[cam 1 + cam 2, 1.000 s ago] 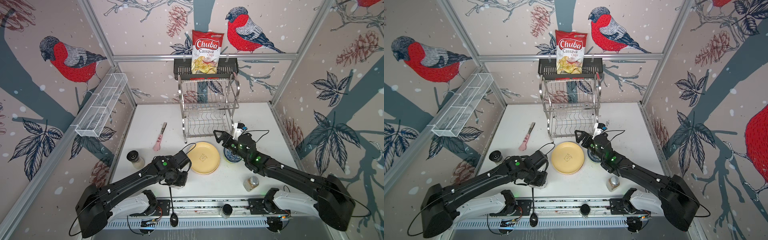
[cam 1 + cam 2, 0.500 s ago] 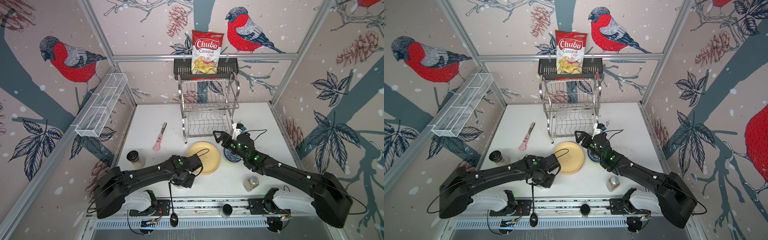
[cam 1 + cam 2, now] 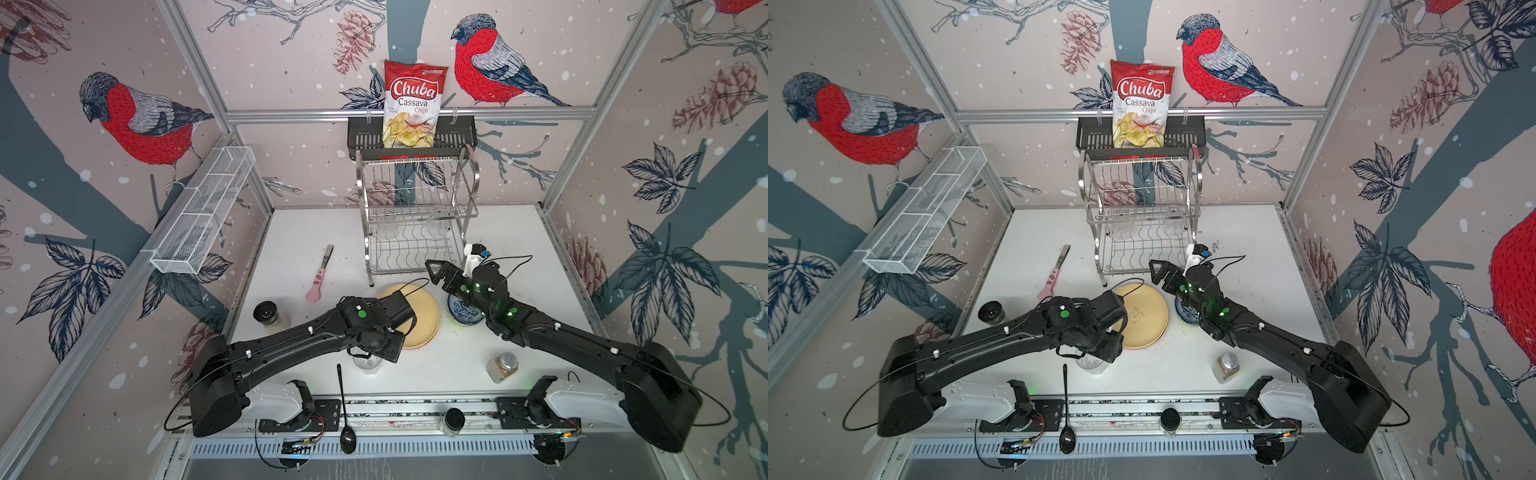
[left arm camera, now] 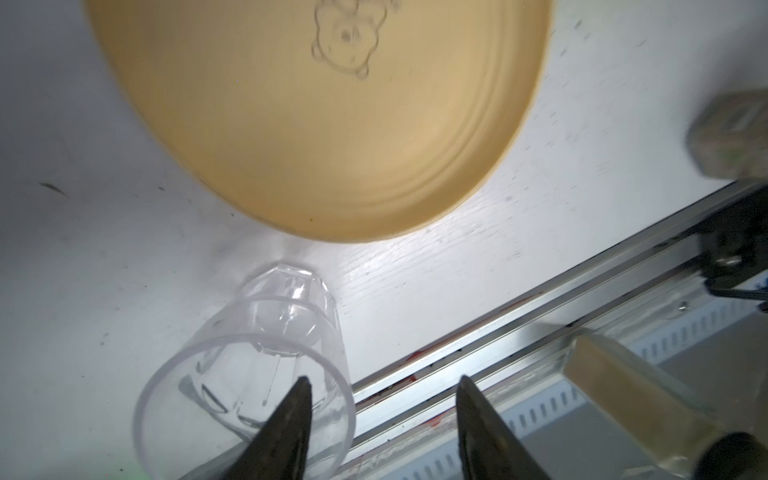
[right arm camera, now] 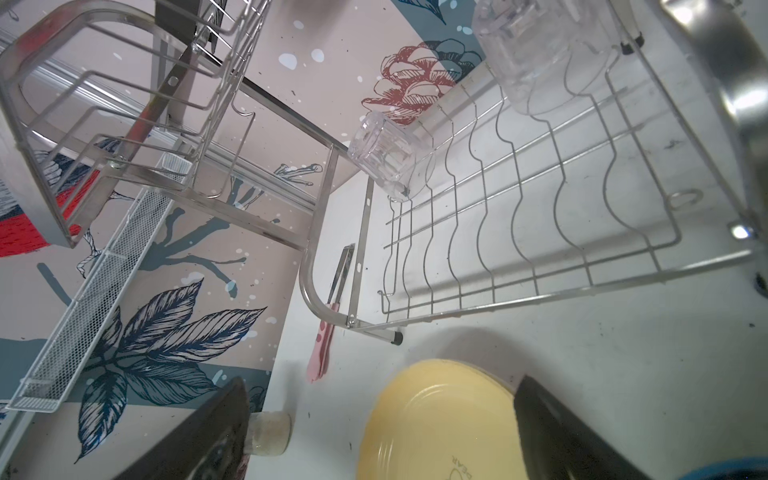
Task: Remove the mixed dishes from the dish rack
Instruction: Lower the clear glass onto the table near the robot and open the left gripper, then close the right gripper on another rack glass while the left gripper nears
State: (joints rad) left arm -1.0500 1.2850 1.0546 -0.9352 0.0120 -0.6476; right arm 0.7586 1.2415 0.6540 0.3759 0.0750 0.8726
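A clear tumbler (image 4: 245,361) stands mouth up on the white table near the front rail, seen in both top views (image 3: 368,363) (image 3: 1090,365). My left gripper (image 4: 382,380) is open above it, one fingertip (image 4: 301,390) over its rim and the other off to the side. The yellow plate (image 3: 422,320) (image 4: 316,124) lies just behind. My right gripper (image 3: 436,270) (image 5: 382,379) is open and empty, hovering over the plate's far edge before the dish rack (image 3: 415,216) (image 5: 322,208). Two tumblers (image 5: 386,162) (image 5: 536,54) sit on the rack's lower tier. A blue-white bowl (image 3: 463,313) lies partly under the right arm.
Spice jars stand at the left (image 3: 268,316), front right (image 3: 503,365) and on the front rail (image 3: 453,419). A black spoon (image 3: 345,411) crosses the rail. A pink-handled knife (image 3: 320,274) lies left of the rack. The chips bag (image 3: 411,104) stands on the black shelf; a white mesh basket (image 3: 203,212) hangs on the left wall.
My left arm shifted right along the table's front and its jaws opened, letting go of the tumbler, which now stands on the table. The right arm has hardly moved.
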